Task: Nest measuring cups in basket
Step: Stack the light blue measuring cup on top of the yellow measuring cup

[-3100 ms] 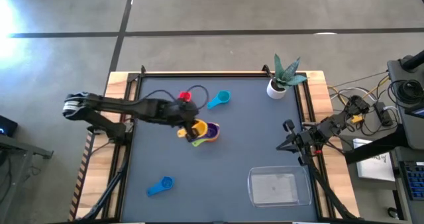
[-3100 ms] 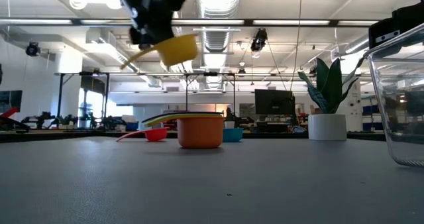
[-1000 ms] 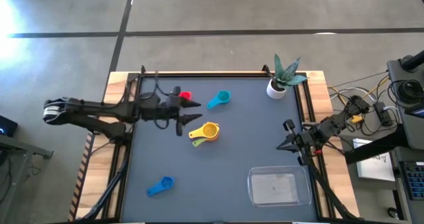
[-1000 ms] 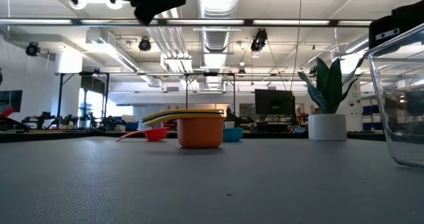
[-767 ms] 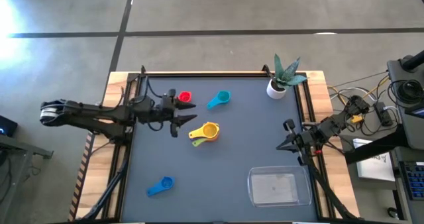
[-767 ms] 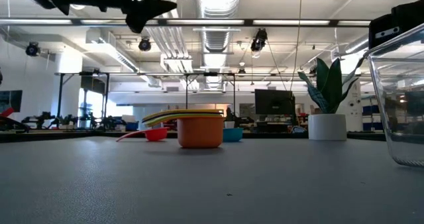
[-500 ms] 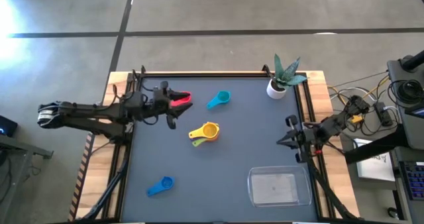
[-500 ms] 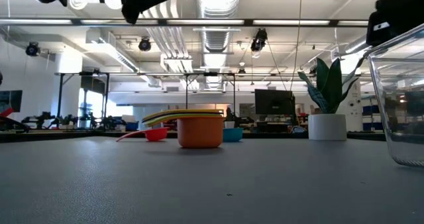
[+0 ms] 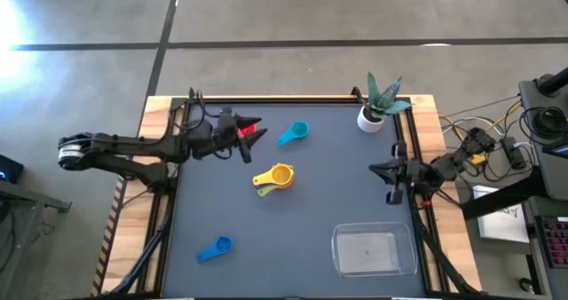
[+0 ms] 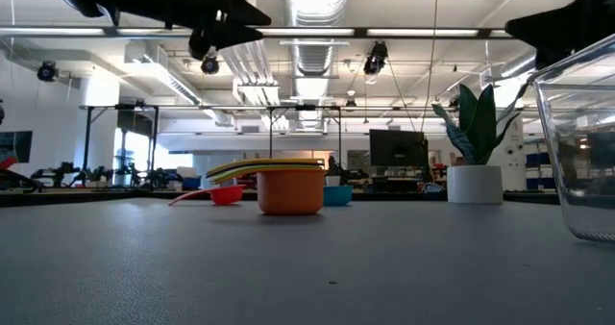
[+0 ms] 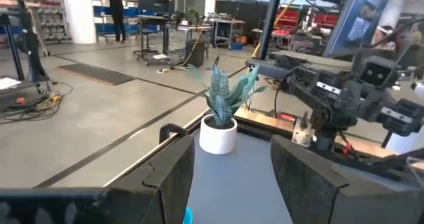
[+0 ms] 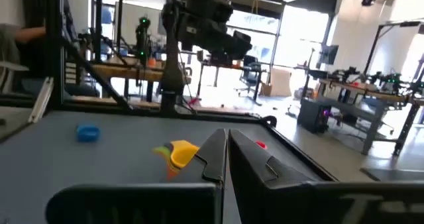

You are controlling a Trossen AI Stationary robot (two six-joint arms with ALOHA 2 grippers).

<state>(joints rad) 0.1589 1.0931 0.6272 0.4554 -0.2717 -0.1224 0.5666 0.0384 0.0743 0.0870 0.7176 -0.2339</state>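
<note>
Several measuring cups are sitting on the dark table [image 9: 311, 202]: a nested stack [image 9: 274, 177] with the yellow cup on top is lying just left of centre in the high view, orange and green showing beneath it. A red cup [image 9: 248, 129] is lying at upper left, partly under the left gripper [image 9: 253, 138]; a light blue cup [image 9: 294, 133] is sitting to its right, and a blue cup [image 9: 215, 248] is lying alone at lower left. The basket [image 9: 374, 250], clear and holding nothing, is standing at lower right, well apart from the stack.

The left gripper is hovering above the table beside the red cup, fingers apart and gripping nothing. The right gripper [image 9: 385, 177] is waiting at the right edge, fingers pressed together. A white plant pot [image 9: 370, 118] is standing at the upper right corner. Open grey surface is lying between stack and basket, with nothing in the way.
</note>
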